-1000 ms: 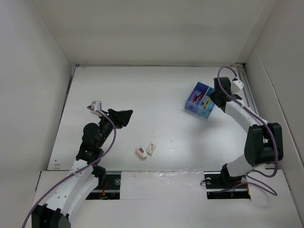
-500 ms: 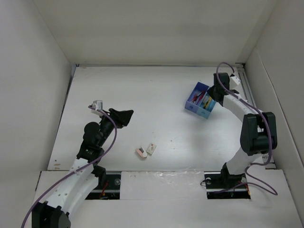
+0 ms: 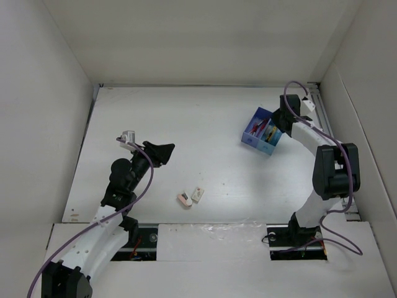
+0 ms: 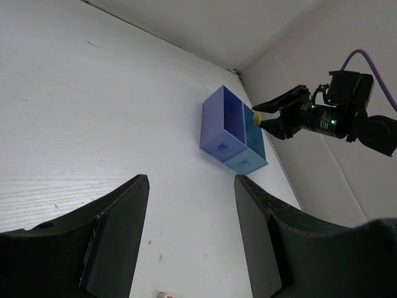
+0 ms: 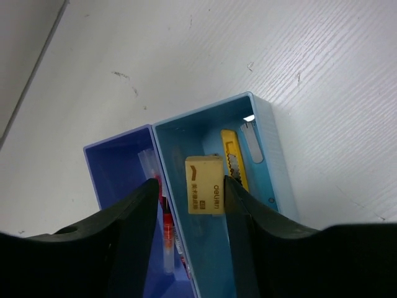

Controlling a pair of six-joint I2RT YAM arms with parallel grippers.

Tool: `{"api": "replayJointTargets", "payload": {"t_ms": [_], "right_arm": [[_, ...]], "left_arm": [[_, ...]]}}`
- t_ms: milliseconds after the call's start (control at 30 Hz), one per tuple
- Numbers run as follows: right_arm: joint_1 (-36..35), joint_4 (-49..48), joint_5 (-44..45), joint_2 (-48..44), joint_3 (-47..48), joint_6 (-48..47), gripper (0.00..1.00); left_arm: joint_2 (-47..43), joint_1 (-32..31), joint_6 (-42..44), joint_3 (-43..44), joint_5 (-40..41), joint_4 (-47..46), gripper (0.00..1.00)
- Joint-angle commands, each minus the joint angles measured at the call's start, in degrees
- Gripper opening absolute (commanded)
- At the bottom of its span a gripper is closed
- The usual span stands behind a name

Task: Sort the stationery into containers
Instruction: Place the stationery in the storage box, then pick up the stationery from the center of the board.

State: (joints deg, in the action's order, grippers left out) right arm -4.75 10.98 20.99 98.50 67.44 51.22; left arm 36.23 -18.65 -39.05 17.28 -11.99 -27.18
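Note:
The two-compartment box stands at the far right of the table. My right gripper hangs over it, jaws apart. In the right wrist view the gripper has a cream eraser between its fingers, touching the right finger and clear of the left, above the light blue compartment. That compartment holds a yellow-and-black utility knife and a grey pen. A red pen lies in the dark blue compartment. My left gripper is open and empty.
A pink eraser and a pale eraser lie side by side near the table's front edge, in the middle. White walls close in the table on three sides. The left wrist view shows the box and the right gripper far off.
My right gripper has moved a little toward the back, over the box's far side, and its wrist has turned. The left arm has barely moved.

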Motion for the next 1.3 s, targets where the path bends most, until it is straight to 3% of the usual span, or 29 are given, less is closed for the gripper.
{"api": "replayJointTargets", "payload": {"t_ms": [0, 400, 567, 600, 633, 700, 1000, 1267], "right_arm": [[0.36, -2.55, 0.8, -3.74, 2.17, 0.63, 0.55], [-2.37, -2.63, 2.57, -4.81, 1.99, -0.51, 0.55], [-6.84, -3.25, -0.77, -6.38, -0.11, 0.02, 0.26], [-9.98, -3.25, -1.39, -6.39, -0.12, -0.59, 0.13], [-10.01, -3.25, -1.39, -6.91, -0.12, -1.12, 0.06], [-16.14, -3.25, -1.39, -7.61, -0.91, -1.99, 0.0], [-40.91, 1.84, 0.98, -8.23, -4.86, -6.57, 0.0], [-54.47, 4.22, 2.47, -7.63, -10.04, -3.68, 0.0]], "left_arm": [[0.42, -0.15, -0.24, -0.49, -0.23, -2.97, 0.54], [1.04, -0.15, -0.24, -0.49, -0.23, -3.49, 0.54], [1.04, -0.15, -0.24, -0.49, -0.23, -3.49, 0.54], [1.04, -0.15, -0.24, -0.49, -0.23, -3.49, 0.54], [0.52, -0.15, -0.24, -0.49, -0.23, -3.49, 0.54], [0.51, -0.15, -0.24, -0.49, -0.23, -3.49, 0.54], [-0.63, -0.15, 0.29, 0.04, 1.0, -2.18, 0.54], [-1.77, -0.15, 0.29, -0.49, 1.53, -1.47, 0.54]]}}
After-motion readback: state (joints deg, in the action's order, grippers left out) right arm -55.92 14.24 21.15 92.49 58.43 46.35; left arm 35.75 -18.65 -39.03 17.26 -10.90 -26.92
